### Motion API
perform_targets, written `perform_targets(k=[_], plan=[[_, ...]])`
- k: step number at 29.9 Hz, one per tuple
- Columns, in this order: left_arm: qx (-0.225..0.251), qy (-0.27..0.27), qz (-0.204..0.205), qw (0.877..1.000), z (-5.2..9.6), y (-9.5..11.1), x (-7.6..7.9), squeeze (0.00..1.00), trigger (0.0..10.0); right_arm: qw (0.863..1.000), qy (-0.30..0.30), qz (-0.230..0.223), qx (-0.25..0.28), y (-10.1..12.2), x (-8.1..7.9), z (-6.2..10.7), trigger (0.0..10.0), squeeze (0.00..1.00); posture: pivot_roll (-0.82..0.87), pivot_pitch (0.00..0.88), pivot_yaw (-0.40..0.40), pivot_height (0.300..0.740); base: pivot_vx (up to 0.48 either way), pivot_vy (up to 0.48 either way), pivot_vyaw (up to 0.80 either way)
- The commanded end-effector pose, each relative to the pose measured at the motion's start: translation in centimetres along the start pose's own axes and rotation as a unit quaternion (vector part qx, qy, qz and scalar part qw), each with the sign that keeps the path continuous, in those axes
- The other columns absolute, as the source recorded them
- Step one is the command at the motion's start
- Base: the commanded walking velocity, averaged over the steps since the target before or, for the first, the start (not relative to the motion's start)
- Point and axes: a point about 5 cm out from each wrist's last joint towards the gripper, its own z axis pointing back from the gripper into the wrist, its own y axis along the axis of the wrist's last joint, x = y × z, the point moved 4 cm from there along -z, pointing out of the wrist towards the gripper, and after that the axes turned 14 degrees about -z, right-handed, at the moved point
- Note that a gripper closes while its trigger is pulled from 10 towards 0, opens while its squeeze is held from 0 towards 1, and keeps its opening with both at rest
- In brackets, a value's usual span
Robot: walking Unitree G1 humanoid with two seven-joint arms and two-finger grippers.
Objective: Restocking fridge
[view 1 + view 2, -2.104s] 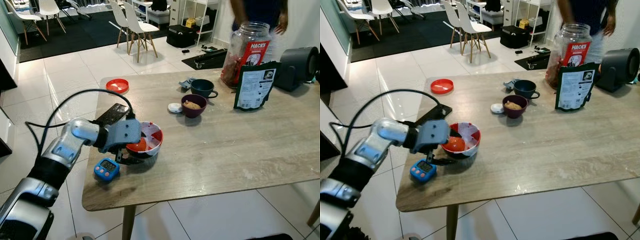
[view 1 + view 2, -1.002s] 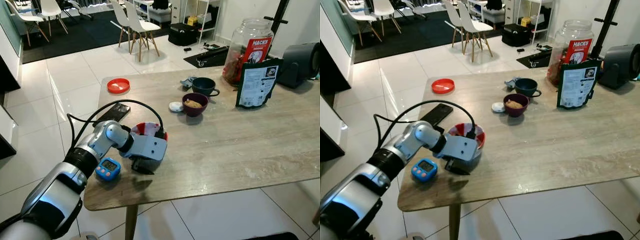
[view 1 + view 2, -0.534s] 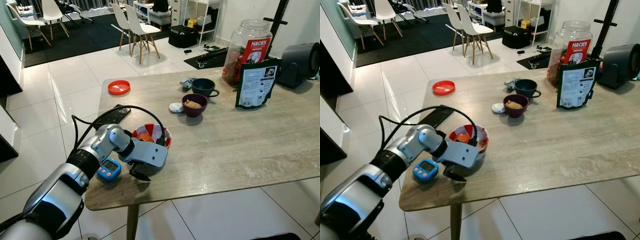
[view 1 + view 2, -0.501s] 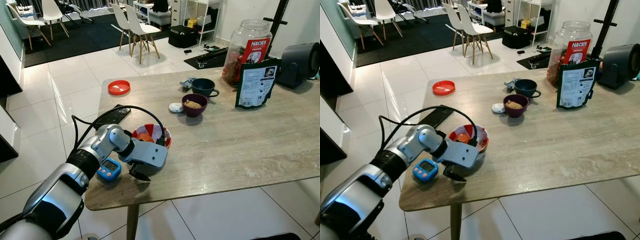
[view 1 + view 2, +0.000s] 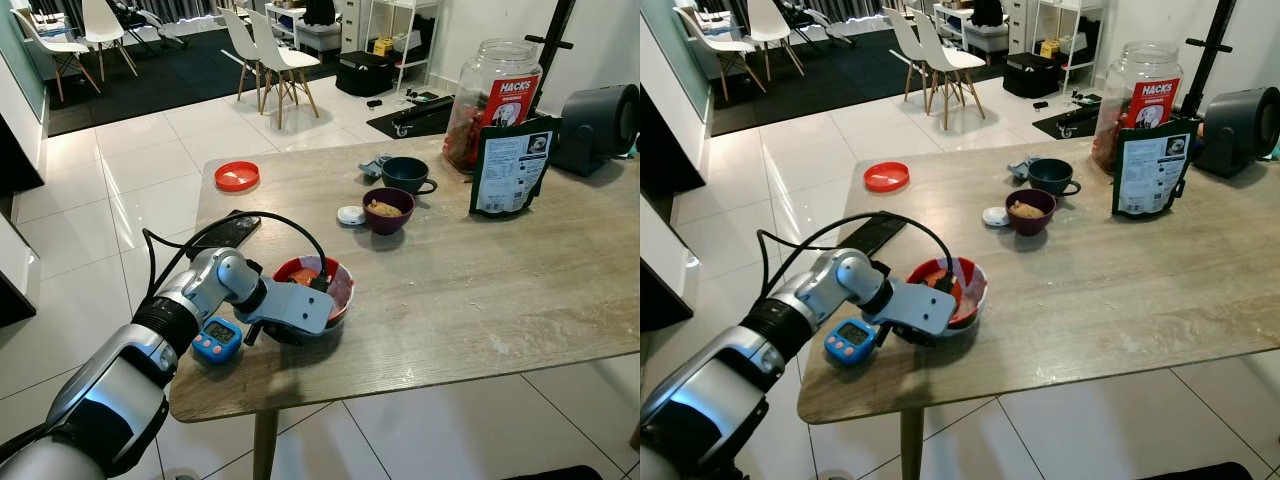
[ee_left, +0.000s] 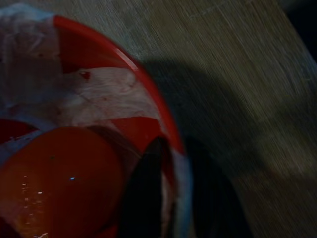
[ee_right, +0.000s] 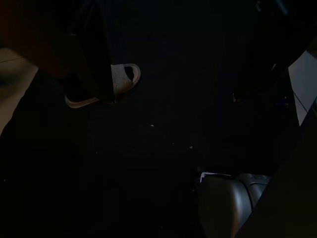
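Observation:
A red-and-white bowl [image 5: 322,284] stands near the front left corner of the wooden table [image 5: 480,290]. An orange-red tomato [image 6: 54,183] lies inside it. My left gripper [image 6: 174,148] is shut on the bowl's near rim, one black finger [image 6: 146,193] inside the bowl and the other outside. In the head views my left wrist [image 5: 295,310] covers the fingers and the bowl's front. The right arm hangs idle, and its wrist view is very dark.
A blue timer [image 5: 215,338] lies just left of the bowl, with a black flat device [image 5: 225,232] and a red lid [image 5: 237,176] behind. Further back are a purple bowl [image 5: 388,208], dark mug [image 5: 405,173], black pouch [image 5: 512,168] and big jar [image 5: 497,90].
My left gripper has swung from the bowl's left side round to its front and closed on the rim. The bowl has shifted slightly right. The person behind the table has gone.

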Motion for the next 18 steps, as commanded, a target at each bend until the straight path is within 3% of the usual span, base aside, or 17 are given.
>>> perform_targets(k=[1, 11, 18], plan=[[-0.015, -0.024, 0.008, 1.000, -0.1, -0.6, 0.8, 0.00, 0.0, 1.000, 0.005, -0.007, 0.003, 0.1, -0.5, 0.0, 10.0, 0.00, -0.06, 0.000, 0.082, 0.740, 0.000, 0.000, 0.00], [-0.021, -0.021, 0.020, 0.999, -0.1, -1.3, 1.6, 0.00, 0.0, 1.000, 0.007, -0.007, 0.005, 0.3, -0.6, -0.1, 10.0, 0.00, -0.05, 0.000, 0.079, 0.740, 0.000, 0.000, 0.00], [-0.066, 0.017, 0.018, 0.997, 1.2, -2.7, 1.2, 0.00, 0.0, 1.000, 0.007, -0.005, 0.008, 0.6, -0.7, -0.1, 10.0, 0.00, -0.05, 0.000, 0.073, 0.740, 0.000, 0.000, 0.00]])
